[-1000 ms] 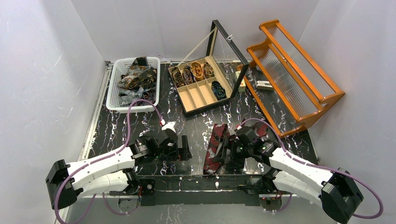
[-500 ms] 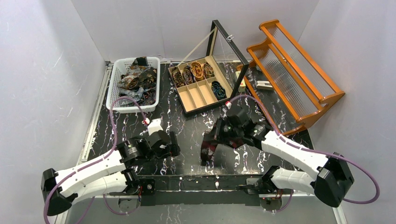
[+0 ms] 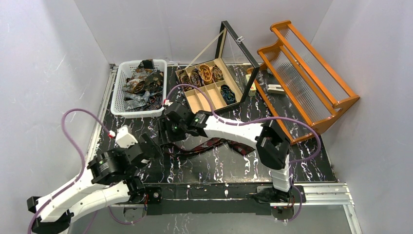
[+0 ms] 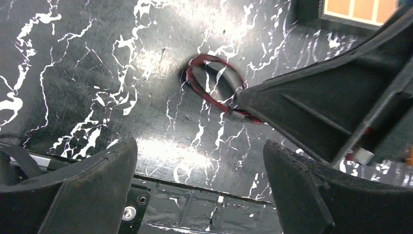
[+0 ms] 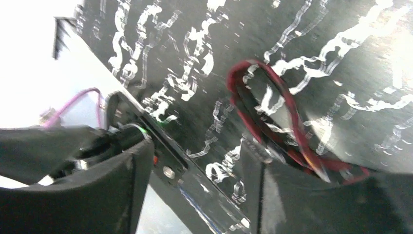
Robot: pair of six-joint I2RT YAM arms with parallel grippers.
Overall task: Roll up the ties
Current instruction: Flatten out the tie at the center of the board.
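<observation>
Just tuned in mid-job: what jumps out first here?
The right arm reaches across the table, the right gripper open beside the looped end of a dark red tie lying there. At the far left a white basket holds loose ties, next to an open box with coiled ties.

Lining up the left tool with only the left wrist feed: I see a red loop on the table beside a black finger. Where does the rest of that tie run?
Observer: From above, the maroon tie lies stretched out from that loop toward the right.
Operator: Is the right tool gripping it?
Observer: No. Its own wrist view shows the right tool with jaws apart and nothing between them; the loop lies just outside.
Operator: Any finished rolls?
Observer: Five coils sit in the compartment box.
</observation>
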